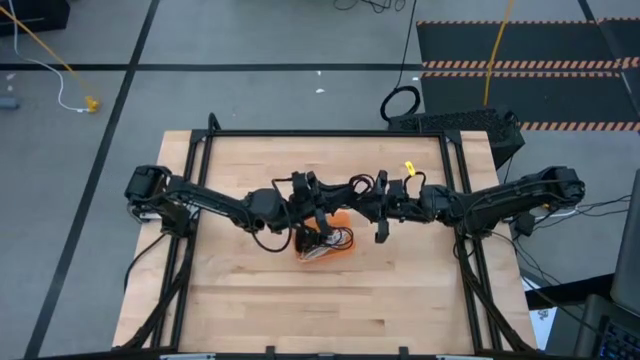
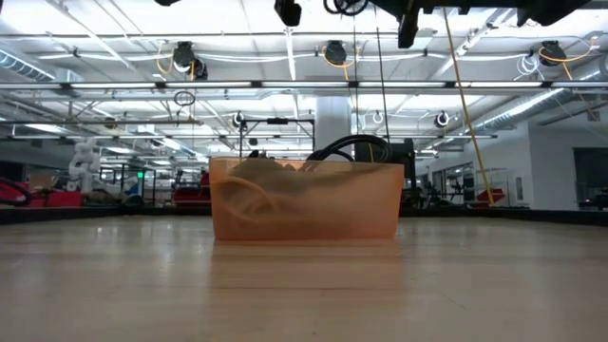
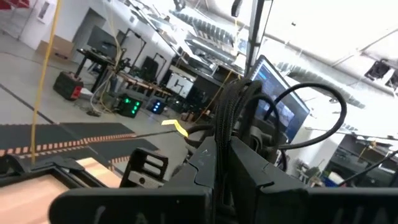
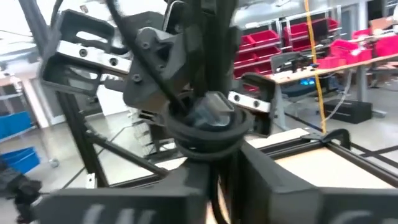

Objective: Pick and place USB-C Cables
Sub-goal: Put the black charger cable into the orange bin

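Above the orange tray (image 1: 338,246), near table centre: left gripper (image 1: 345,188) clamping a black USB-C cable (image 3: 231,118), right gripper (image 1: 365,190) closing on it at three o'clock; handover, then lowering into tray.

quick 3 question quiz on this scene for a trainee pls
1. True or false: the orange tray is empty.
2. Where are the left gripper and right gripper? A) raised over mid-table, facing each other B) resting on the table's corners C) inside the tray
3. What is the left gripper shut on?
Key: 1 false, coiled cables lie in it. 2 A. 3 a black cable, which the right gripper grips too.
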Controlling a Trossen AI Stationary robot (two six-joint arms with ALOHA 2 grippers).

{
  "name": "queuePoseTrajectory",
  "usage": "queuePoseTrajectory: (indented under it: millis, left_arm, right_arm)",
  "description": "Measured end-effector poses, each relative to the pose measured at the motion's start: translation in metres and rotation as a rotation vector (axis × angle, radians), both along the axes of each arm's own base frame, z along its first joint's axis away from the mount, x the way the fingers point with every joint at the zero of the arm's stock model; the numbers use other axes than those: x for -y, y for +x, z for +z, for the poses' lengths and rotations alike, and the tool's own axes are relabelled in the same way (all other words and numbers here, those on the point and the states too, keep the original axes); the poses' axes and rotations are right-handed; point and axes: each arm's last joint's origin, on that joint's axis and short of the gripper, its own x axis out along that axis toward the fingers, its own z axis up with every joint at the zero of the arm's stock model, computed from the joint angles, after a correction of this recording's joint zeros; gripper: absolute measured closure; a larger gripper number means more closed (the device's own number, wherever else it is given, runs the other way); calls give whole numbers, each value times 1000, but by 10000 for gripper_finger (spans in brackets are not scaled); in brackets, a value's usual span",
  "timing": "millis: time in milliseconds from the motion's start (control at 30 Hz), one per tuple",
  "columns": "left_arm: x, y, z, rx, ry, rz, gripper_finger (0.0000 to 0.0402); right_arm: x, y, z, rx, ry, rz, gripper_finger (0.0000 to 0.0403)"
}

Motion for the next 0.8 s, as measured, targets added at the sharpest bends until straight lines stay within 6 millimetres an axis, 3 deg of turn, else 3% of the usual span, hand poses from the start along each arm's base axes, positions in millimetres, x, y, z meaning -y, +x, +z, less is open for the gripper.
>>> queuePoseTrajectory:
  millis: [67,300,667,800]
  left_arm:
    - [1,0,0,-6,13,-2,380]
    - [7,0,-2,-38,52,-7,365]
    - [11,1,-12,-197,182,-21,254]
    - [9,-6,-3,-224,231,-17,227]
  right_arm:
    - [0,0,0,1,-6,24,383]
    - [-1,0,-1,-2,21,43,383]
    - [0,-6,-2,-71,5,57,384]
    - [6,-20,8,-83,6,28,384]
